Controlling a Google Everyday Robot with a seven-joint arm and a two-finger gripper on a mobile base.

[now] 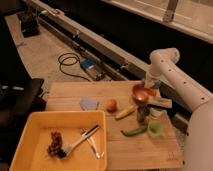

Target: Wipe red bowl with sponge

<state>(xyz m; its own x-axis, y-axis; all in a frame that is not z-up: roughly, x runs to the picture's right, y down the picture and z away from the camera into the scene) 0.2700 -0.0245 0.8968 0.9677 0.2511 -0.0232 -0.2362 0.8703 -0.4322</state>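
On tabletop (70,92): yellow tub (37,131) holds utensils (88,139), dark clump (54,144). Red bowl (141,94) far right; tool (149,85) closed, at its far rim. Green cup (155,129) nearby.

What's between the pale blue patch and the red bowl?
An orange fruit, seen in the camera view. The gripper is at the far rim of the bowl.

Wooden table (145,149): yellow tub (65,121), red bowl (142,93), orange (111,104).
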